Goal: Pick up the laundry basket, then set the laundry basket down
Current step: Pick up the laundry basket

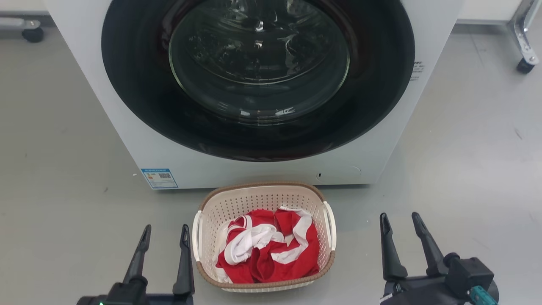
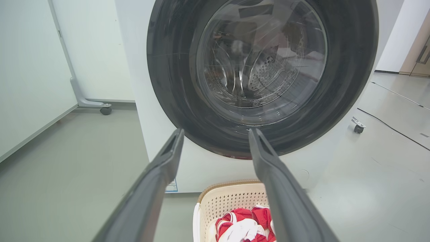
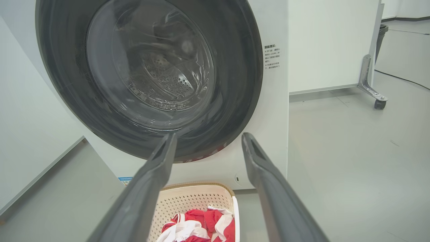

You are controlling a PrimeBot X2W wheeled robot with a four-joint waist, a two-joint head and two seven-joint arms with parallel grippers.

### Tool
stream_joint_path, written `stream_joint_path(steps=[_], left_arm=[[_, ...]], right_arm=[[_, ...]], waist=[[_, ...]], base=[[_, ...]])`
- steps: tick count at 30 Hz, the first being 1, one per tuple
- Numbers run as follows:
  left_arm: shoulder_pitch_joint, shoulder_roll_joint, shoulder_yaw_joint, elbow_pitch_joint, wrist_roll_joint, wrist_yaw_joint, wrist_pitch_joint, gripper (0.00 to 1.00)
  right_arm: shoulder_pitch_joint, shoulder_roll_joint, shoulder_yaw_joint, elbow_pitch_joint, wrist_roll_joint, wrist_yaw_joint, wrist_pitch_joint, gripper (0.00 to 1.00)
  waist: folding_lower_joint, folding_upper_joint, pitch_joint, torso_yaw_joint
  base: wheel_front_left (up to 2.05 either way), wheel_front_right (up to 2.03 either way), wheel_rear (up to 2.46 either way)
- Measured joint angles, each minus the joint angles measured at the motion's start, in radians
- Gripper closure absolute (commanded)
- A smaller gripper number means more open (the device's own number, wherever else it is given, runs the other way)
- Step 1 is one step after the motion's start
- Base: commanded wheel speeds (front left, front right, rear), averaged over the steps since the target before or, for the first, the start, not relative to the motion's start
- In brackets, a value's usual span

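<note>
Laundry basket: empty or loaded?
Loaded. The laundry basket holds crumpled red-and-white cloth, heaped on its bottom and staying below its rim.

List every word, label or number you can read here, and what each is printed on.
"温馨提示:" is how the heading seems to read on the black printed notice on the washing machine front, right of the door; its lower lines are too small.
Blue sticker at the machine's lower left corner: QR code and print, too small to read.
Laundry basket: no text.

Left gripper and right gripper spread, empty.
</note>
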Motion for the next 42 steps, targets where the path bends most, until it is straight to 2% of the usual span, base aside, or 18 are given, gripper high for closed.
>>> stream_joint_path(steps=[15,25,42], left_arm=[[-0.182,-0.008,0.049,0.075,-0.002,0.0,0.0,0.0],[-0.317,-0.008,0.065,0.186,-0.01,0.0,0.0,0.0],[-0.61,-0.014,0.086,0.392,-0.033,-0.026,0.014,0.0]], right_arm=[[-0.17,-0.029,-0.045,0.041,-0.01,0.025,-0.005,0.0],[-0.329,-0.031,-0.058,0.138,-0.013,0.034,-0.007,0.0],[-0.613,-0.039,-0.067,0.333,-0.037,0.051,-0.007,0.0]], waist=[[0.0002,0.0001,0.193,0.006],[0.0002,0.0001,0.34,0.018],[0.0001,0.0002,0.593,0.035]], base=[[0.0,0.0,0.0],[0.0,0.0,0.0],[0.0,0.0,0.0]])
